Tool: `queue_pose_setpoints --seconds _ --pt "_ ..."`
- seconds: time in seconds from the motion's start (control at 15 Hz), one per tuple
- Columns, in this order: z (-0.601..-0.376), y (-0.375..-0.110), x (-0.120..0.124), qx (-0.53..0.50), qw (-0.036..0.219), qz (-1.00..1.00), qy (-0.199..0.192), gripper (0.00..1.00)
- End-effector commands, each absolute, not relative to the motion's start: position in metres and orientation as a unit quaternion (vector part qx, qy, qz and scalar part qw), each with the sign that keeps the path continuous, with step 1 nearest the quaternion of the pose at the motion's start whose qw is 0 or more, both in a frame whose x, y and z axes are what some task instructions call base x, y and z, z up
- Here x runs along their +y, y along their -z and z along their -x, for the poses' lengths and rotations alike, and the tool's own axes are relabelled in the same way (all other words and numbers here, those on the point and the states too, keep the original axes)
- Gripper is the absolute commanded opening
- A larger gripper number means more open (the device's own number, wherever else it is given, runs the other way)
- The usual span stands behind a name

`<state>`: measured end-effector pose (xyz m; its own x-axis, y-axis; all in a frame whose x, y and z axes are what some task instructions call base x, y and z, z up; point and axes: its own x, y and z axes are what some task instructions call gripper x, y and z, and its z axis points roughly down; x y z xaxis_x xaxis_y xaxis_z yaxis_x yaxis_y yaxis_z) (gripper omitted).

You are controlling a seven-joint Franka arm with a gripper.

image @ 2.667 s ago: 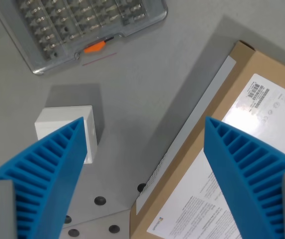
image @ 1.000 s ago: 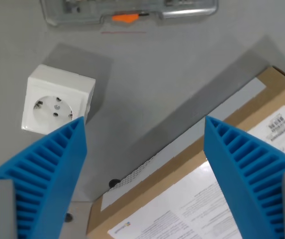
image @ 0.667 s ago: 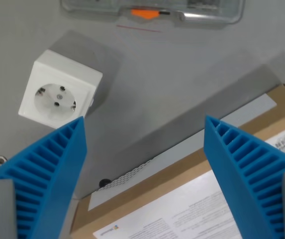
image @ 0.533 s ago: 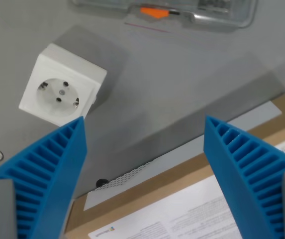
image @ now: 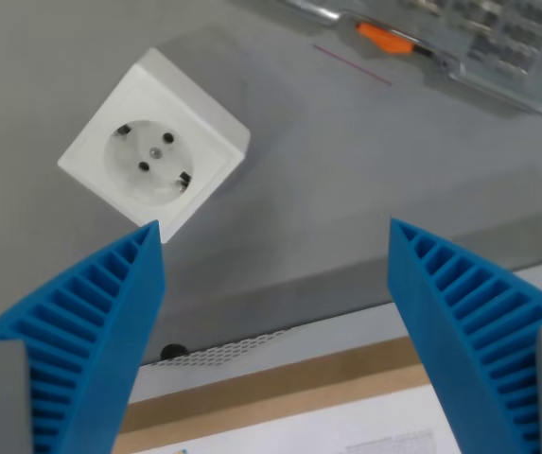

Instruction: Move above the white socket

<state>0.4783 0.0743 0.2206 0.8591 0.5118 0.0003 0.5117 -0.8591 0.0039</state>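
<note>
The white socket (image: pixel 152 142) is a square white block with a round recessed outlet facing up. It sits on the grey table in the upper left of the wrist view, turned diagonally. My gripper (image: pixel 275 274) is open and empty. Its two blue ribbed fingers (image: pixel 81 331) stand wide apart at the bottom of the view. The socket lies just above the tip of the finger on the wrist view's left, off to the left of the gap between the fingers.
A clear plastic parts case (image: pixel 460 38) with an orange latch (image: pixel 384 36) lies at the top right. A cardboard box (image: pixel 299 402) with a white label and grey tape fills the bottom edge. Bolt holes (image: pixel 168 353) dot the grey table.
The camera has swung and rotated: the socket now shows whole and nearer the upper middle, the parts case has slid to the top right, and the cardboard box has dropped to the bottom edge.
</note>
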Motion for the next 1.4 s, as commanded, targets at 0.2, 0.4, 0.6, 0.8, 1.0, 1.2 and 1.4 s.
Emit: queue_pose_setpoints --seconds 0.2,0.4,0.6,0.8,1.0,1.2,1.4 --pt "-0.47 -0.203 0.088 0.483 -0.011 -0.874 -0.061 1.0" --pt "-0.469 -0.196 0.094 0.517 -0.013 -0.854 -0.062 1.0" --pt "-0.466 -0.19 0.099 0.538 -0.016 -0.84 -0.066 1.0" --pt "-0.464 -0.184 0.104 0.553 -0.018 -0.83 -0.069 1.0" --pt "-0.462 -0.18 0.109 0.557 -0.02 -0.827 -0.073 1.0" --pt "-0.461 -0.176 0.112 0.553 -0.022 -0.83 -0.074 1.0" --pt "-0.46 -0.174 0.114 0.548 -0.024 -0.833 -0.073 1.0"
